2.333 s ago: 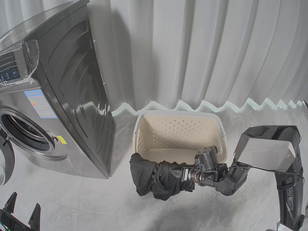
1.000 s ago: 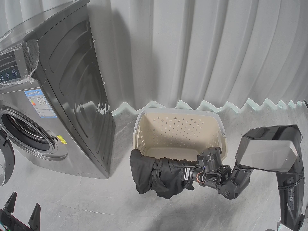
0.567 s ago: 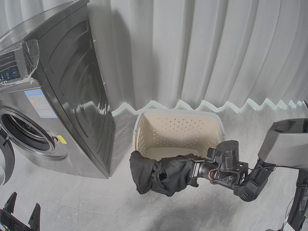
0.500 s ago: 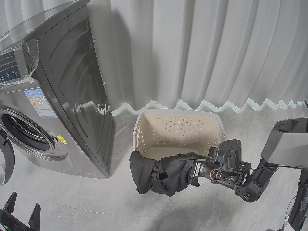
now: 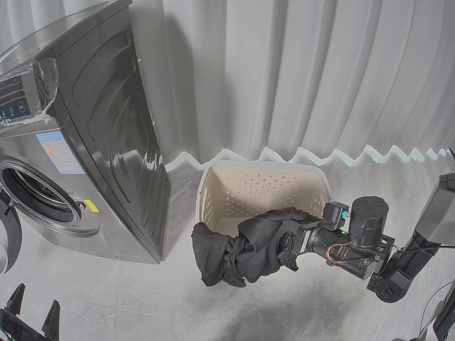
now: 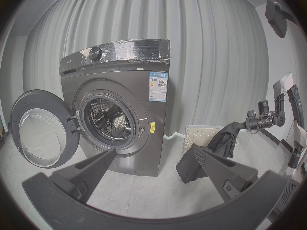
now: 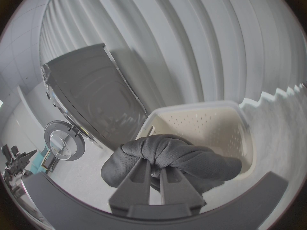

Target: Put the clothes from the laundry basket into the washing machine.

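**Right end effector.** The right gripper (image 7: 155, 169) is closed on a bunched fold of the dark garment (image 5: 246, 252). In the right wrist view the two fingers (image 7: 137, 179) stand nearly together, with the cloth pinched between their tips. The gripper sits above the near rim of the laundry basket (image 5: 265, 165), right of the basket's centre, and the arm comes in from the right.

**Garment.** One end is raised in the right gripper. The rest hangs down and to the left, over the near-left corner of the basket, with a large fold outside the basket wall. Whether the lowest fold touches the floor (image 5: 142, 290) cannot be determined.

**Basket.** It is a cream, perforated basket standing on the floor, just right of the washing machine (image 5: 109, 119) and close to the curtain (image 5: 308, 72) on its far side.

**Washing machine.** It is a grey front loader at the left of the scene. Its door (image 6: 43, 128) is swung fully open, which exposes the drum opening (image 6: 108, 118).

**Left end effector.** The left gripper (image 6: 153, 150) is at the near left, low and in front of the machine. Its fingers are spread wide apart and hold nothing. It is well apart from the garment and the basket.
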Controlling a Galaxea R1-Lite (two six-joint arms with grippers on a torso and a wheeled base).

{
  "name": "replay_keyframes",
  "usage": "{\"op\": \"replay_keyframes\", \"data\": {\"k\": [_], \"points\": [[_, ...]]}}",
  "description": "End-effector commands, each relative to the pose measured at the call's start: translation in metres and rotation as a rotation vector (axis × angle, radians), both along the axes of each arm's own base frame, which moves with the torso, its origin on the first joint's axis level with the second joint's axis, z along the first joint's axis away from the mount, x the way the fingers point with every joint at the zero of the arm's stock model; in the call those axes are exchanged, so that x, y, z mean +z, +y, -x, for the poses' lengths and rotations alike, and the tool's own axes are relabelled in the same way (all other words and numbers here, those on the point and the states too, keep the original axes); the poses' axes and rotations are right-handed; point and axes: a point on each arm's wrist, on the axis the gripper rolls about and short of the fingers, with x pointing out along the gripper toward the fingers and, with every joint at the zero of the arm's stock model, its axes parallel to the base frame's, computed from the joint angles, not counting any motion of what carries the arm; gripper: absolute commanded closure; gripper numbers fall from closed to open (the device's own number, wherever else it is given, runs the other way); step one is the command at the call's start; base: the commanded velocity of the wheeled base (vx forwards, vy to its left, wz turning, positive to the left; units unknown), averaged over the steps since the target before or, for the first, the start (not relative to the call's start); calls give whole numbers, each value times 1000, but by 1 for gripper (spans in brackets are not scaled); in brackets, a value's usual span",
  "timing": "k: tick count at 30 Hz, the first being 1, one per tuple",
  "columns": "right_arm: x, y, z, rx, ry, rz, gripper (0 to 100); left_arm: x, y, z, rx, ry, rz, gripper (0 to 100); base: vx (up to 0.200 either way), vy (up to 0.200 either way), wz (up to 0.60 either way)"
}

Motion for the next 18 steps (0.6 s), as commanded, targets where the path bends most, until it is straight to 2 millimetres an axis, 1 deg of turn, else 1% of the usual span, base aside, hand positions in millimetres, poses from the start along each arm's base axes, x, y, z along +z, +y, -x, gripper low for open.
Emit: {"op": "replay_keyframes", "data": {"k": [1,6,9,11,13,18], "points": [[22,-9,11,2,-101,-13,100,-5,0,0,1,3,0,0,0,0,0],[34,-17,14,-10,-162,-2,100,-4,0,0,-1,1,2,0,0,0,0],[47,-24,14,-28,-215,-1,100,-4,0,0,-1,1,2,0,0,0,0],[49,-25,14,-32,-226,-1,100,-4,0,0,-1,1,2,0,0,0,0],[66,-38,12,-78,-310,34,100,-5,0,0,-1,3,2,0,0,0,0],[83,-49,16,-159,-364,56,100,-4,0,0,-2,1,2,0,0,0,0]]}}
